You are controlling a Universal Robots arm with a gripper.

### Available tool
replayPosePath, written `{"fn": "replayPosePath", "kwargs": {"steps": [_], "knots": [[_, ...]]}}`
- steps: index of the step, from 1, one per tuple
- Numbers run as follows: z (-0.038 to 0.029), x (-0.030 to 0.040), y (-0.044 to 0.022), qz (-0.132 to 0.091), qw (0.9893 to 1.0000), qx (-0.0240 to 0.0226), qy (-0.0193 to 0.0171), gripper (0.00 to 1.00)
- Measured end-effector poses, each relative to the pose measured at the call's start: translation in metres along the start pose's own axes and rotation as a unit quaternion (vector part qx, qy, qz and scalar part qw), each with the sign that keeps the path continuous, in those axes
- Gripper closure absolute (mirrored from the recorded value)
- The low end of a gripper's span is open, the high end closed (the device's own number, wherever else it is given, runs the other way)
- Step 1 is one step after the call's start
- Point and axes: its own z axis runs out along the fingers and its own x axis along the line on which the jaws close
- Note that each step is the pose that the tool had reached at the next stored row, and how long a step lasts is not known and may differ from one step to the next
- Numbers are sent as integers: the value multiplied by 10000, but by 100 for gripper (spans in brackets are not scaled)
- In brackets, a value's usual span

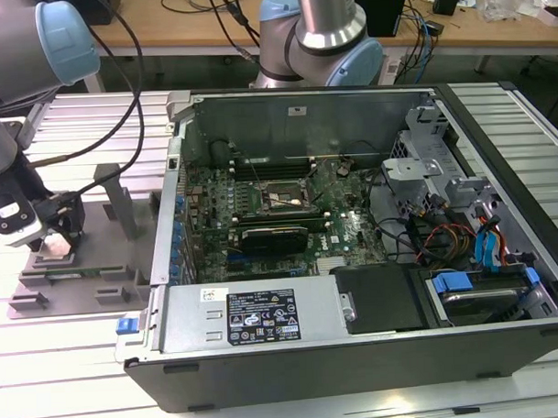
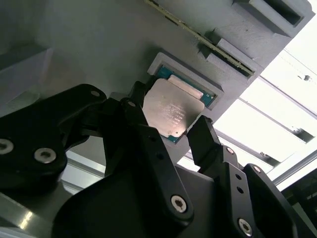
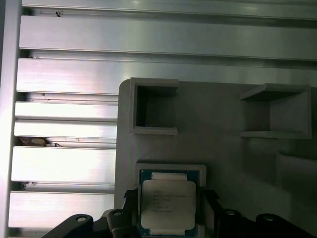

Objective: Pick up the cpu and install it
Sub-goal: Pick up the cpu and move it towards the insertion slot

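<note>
Currently, in the exterior view, my gripper is down on the grey fixture tray. The tray lies on the slatted metal table at nine o'clock from the open computer case, on the exterior view's left. The cpu shows as a small pale square between my fingertips, low on the tray. An upright block of the tray stands at about two o'clock from my gripper, near it. The motherboard socket, with its metal frame, sits inside the case at roughly three o'clock from my gripper, well apart from it.

In the second wrist view, the cpu lies silvery plate up within a shallow square pocket of the tray. My two black fingers stand on opposite sides of the chip, each set against an edge, and I record the gripper as part open around the cpu. Whether the chip has lifted off the pocket floor I cannot tell.

In the first wrist view, the cpu shows a green border around its plate, with a finger close against either side. Two hollow square blocks rise from the tray beyond the pocket. The table slats run beside the tray.
</note>
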Motion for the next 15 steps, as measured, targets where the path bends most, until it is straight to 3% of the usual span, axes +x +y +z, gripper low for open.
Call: {"fn": "replayPosePath", "kwargs": {"steps": [2, 15], "knots": [[27, 9, -2, 0, 10000, 0, 1, 38], [52, 9, -1, 0, 10000, 0, 1, 38]]}}
